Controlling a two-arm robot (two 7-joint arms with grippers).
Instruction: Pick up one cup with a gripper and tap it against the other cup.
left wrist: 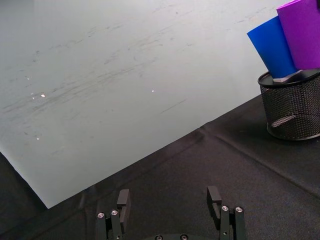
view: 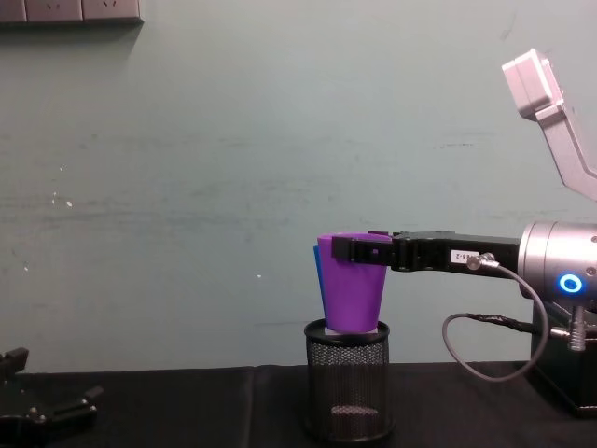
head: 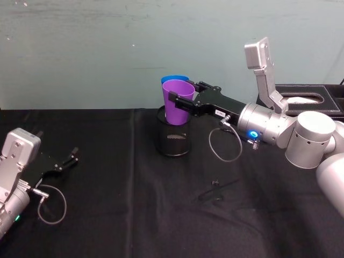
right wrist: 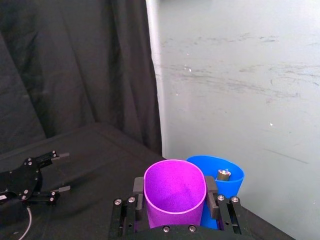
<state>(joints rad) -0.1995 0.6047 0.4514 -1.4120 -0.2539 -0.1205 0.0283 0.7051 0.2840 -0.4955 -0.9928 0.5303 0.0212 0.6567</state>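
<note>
Right hand [head: 185, 92]: you have it reaching in from the right at cup height, its fingers closed on the purple cup [head: 177, 106], one on each side of the upper wall.
Purple cup: upright and mouth up, held over the mesh holder [head: 173, 137], with its base about level with the holder's rim.
Blue cup [head: 173, 79]: stands on top of the mesh holder just behind the purple cup, on the wall side. The two walls look to be touching, but you cannot tell for sure.
Mesh holder: on the black-clothed surface [head: 134, 209], toward the back wall.
Left hand [head: 67, 160]: low at your left, well apart from the cups, with fingers spread wide and holding nothing.
</note>
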